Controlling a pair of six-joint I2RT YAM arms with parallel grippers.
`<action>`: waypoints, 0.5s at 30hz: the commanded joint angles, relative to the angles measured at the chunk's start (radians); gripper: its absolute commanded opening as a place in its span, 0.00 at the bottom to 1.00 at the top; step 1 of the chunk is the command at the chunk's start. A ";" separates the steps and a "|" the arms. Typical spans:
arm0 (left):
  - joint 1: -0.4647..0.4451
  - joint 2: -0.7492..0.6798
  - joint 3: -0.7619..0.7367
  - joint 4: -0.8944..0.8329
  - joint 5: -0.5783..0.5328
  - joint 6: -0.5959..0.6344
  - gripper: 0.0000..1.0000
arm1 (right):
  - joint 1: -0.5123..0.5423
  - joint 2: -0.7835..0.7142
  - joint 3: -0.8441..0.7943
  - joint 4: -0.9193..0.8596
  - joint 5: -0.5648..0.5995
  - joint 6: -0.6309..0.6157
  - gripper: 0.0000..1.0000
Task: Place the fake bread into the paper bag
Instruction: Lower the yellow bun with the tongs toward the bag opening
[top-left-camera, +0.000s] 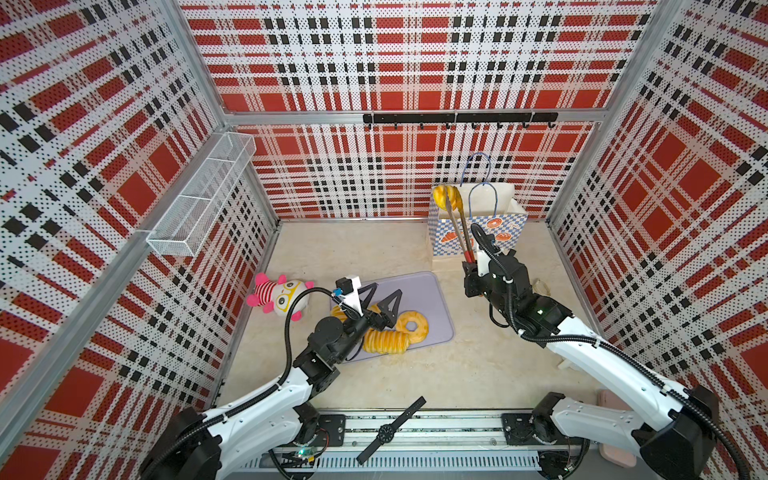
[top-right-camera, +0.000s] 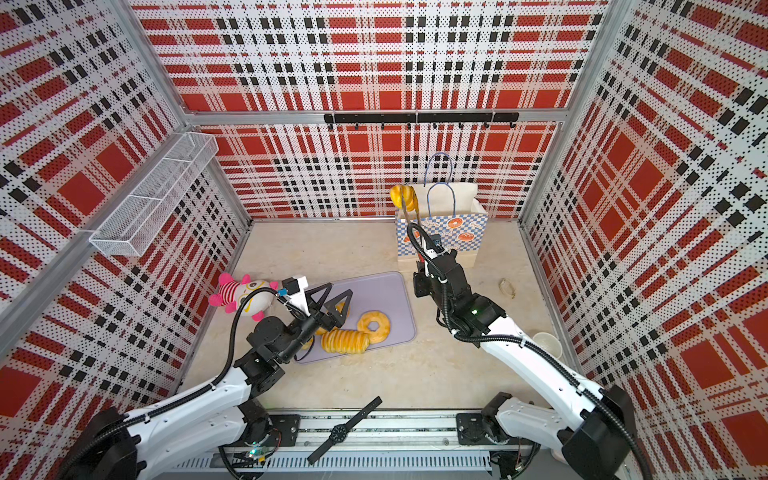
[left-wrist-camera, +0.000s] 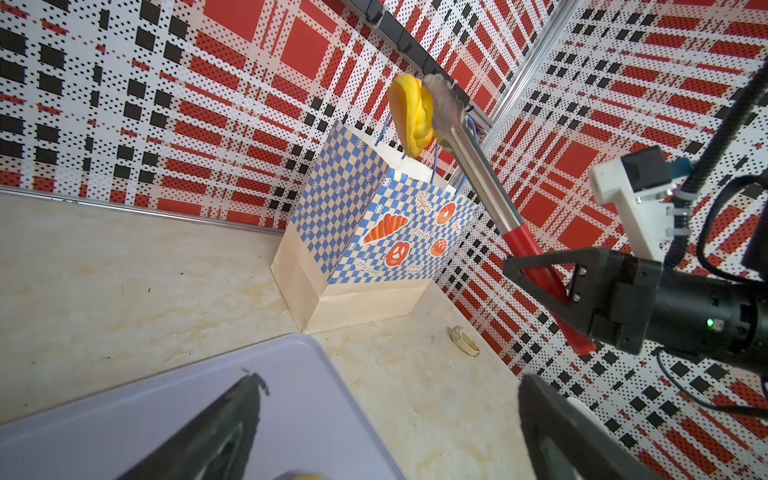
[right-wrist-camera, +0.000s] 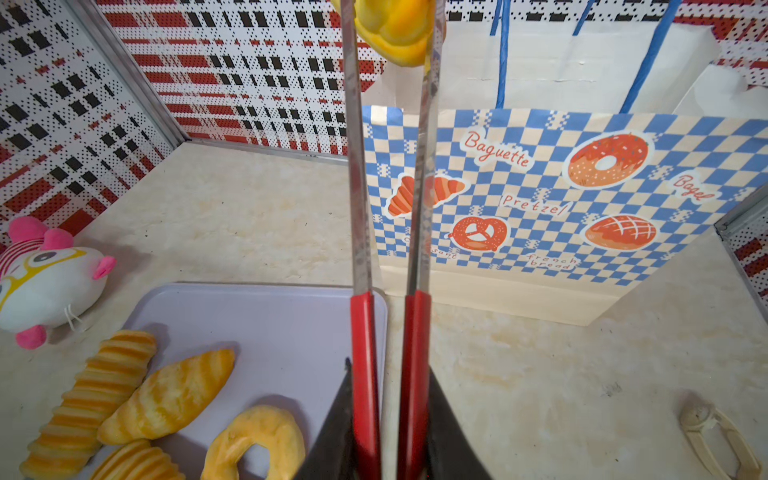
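Paper bag (top-left-camera: 513, 232) behind the tray (top-left-camera: 419, 291)

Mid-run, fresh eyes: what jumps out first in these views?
A golden fake bread piece pinched high in red-handled tongs, which the right end effector grips, near the mouth of the checkered paper bag at the back right. Next, the lilac tray mid-table with more bread by the open left end effector, and a pink-striped plush doll beside it on the left.

- The mouth of the paper bag (top-left-camera: 513, 232) is open; blue handles (right-wrist-camera: 502, 62) (both upright) arch over it.
- Tongs (left-wrist-camera: 478, 172) holding a bun (top-left-camera: 446, 197) hang above its left corner.
- Bare table (top-left-camera: 395, 249) between tray (top-left-camera: 428, 291) and bag.
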 joint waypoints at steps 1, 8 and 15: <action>-0.004 -0.002 -0.005 0.032 0.011 0.011 0.98 | -0.015 0.036 0.060 0.030 0.040 0.011 0.23; -0.004 -0.010 -0.008 0.032 0.007 0.014 0.98 | -0.028 0.065 0.046 0.018 0.063 0.027 0.28; -0.004 -0.005 -0.008 0.033 0.006 0.014 0.98 | -0.037 0.055 0.026 0.027 0.075 0.024 0.33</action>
